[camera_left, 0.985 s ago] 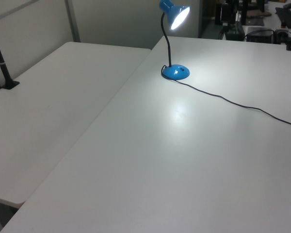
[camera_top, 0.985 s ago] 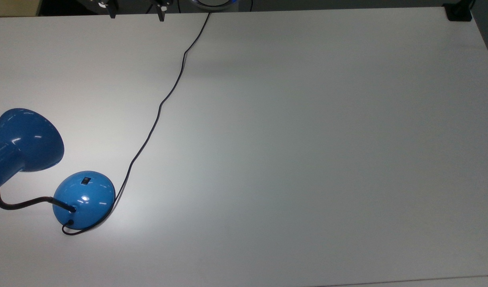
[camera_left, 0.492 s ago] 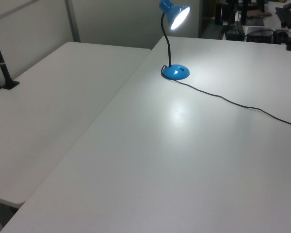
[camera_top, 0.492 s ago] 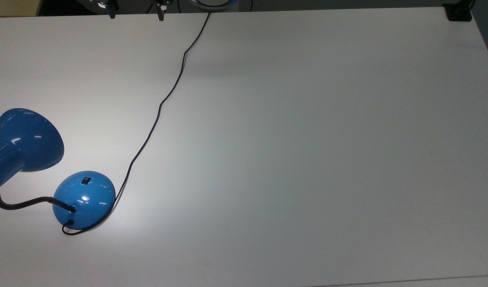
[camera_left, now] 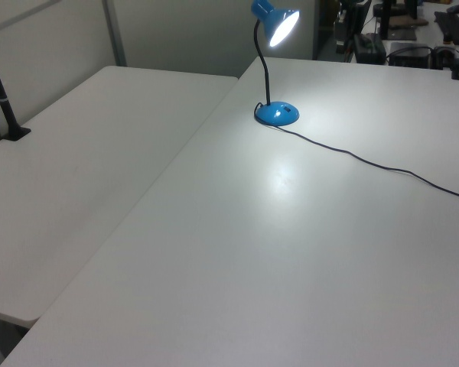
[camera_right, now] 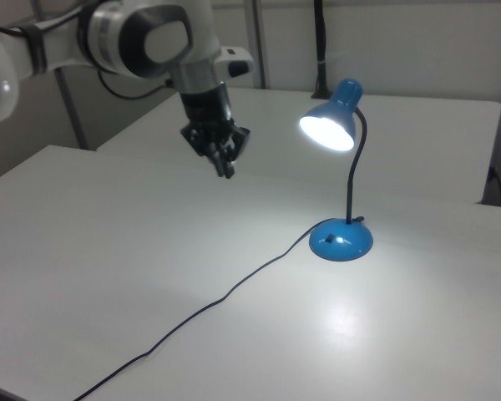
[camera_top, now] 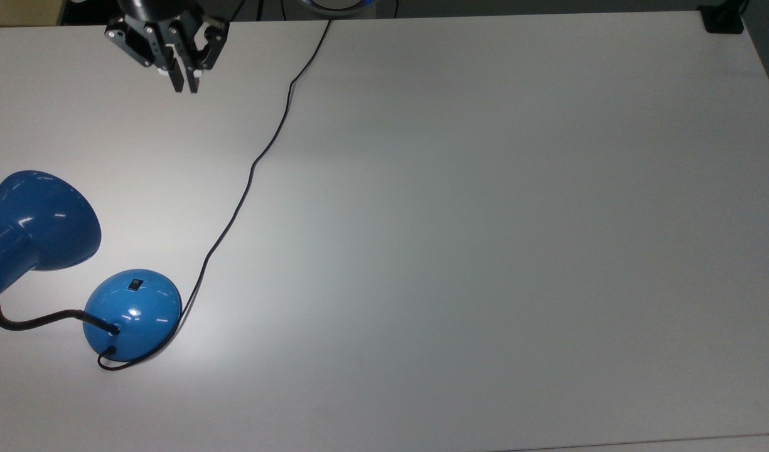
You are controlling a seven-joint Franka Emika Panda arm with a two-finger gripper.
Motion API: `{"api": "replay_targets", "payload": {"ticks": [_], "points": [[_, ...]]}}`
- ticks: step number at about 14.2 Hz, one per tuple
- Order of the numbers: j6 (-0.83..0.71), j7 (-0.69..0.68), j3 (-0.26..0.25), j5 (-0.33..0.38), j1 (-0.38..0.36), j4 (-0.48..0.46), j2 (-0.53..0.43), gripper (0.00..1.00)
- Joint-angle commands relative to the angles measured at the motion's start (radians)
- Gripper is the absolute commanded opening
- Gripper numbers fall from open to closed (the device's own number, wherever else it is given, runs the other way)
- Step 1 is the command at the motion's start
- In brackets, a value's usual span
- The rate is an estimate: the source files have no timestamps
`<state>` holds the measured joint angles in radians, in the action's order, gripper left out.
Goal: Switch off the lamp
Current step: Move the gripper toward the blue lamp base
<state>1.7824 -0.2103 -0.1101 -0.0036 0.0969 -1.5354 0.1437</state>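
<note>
The lamp is lit and stands on the white table (camera_top: 459, 251). In the top view its blue shade (camera_top: 42, 220) is at the left edge, and the domed base (camera_top: 133, 314) with a small black switch (camera_top: 134, 285) sits just to the right of it. The black cord (camera_top: 252, 166) runs from the base up to the table's far edge. My gripper (camera_top: 185, 86) hangs over the table near the top view's upper left, far from the base, its fingers still closing, with nothing between them. In the right view the gripper (camera_right: 226, 172) is left of the glowing shade (camera_right: 328, 127) and higher than the base (camera_right: 341, 240).
A bright pool of lamplight (camera_left: 283, 177) lies on the table in front of the base. A second white table (camera_left: 69, 176) adjoins on the left view's left, with a black post (camera_left: 4, 107) clamped to it. A black clamp (camera_top: 723, 22) sits at the top view's upper right corner.
The gripper has come further into the top view, moving toward the lamp side, and its fingers have gone from spread wide to nearly shut. The lamp has not moved and stays lit.
</note>
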Motion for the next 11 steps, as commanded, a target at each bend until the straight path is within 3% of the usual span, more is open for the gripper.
{"api": "replay_targets", "payload": {"ticks": [1, 6, 11], "points": [[0.174, -0.046, -0.006, 0.022, 0.018, 0.002, 0.095, 0.0], [0.391, -0.147, -0.005, 0.022, 0.066, -0.054, 0.175, 0.0], [0.606, -0.159, -0.006, 0.022, 0.116, -0.042, 0.335, 0.0]]}}
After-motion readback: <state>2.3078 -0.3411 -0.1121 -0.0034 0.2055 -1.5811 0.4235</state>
